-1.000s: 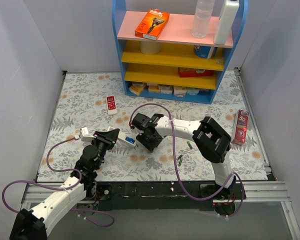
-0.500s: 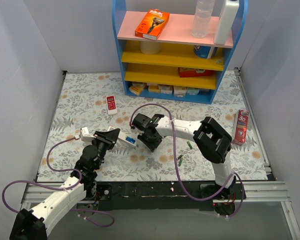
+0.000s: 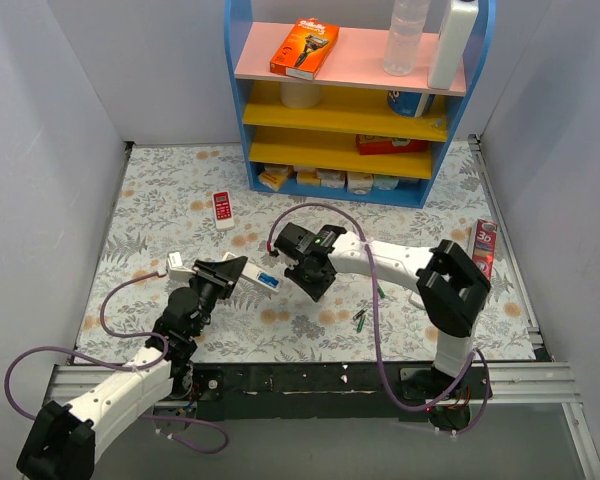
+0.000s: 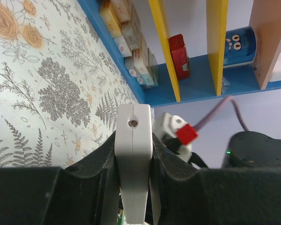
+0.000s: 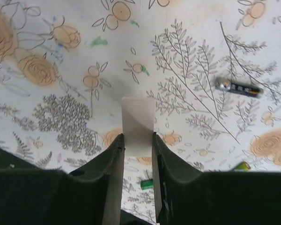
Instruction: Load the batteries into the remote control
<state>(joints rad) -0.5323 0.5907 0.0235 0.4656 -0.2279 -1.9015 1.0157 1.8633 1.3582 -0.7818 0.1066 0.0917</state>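
Note:
My left gripper (image 3: 236, 272) is shut on the slim white remote control (image 3: 252, 279) and holds it on edge above the mat; a blue battery (image 3: 265, 282) shows at its open end. In the left wrist view the remote's end (image 4: 133, 136) sits clamped between the fingers. My right gripper (image 3: 315, 278) is just right of the remote, shut on a small flat white cover piece (image 5: 137, 119). Loose batteries lie on the mat: two green ones (image 3: 361, 319) (image 3: 379, 291), and in the right wrist view a dark one (image 5: 238, 87) and a green one (image 5: 146, 184).
A short red-and-white remote (image 3: 221, 209) lies at the back left. A blue shelf unit (image 3: 350, 190) with boxes and bottles stands at the back. A red box (image 3: 483, 254) lies near the right wall. Purple cables loop around both arms.
My right gripper has risen a little, still beside the remote, with the white cover piece in it. My left gripper has shifted the remote slightly right.

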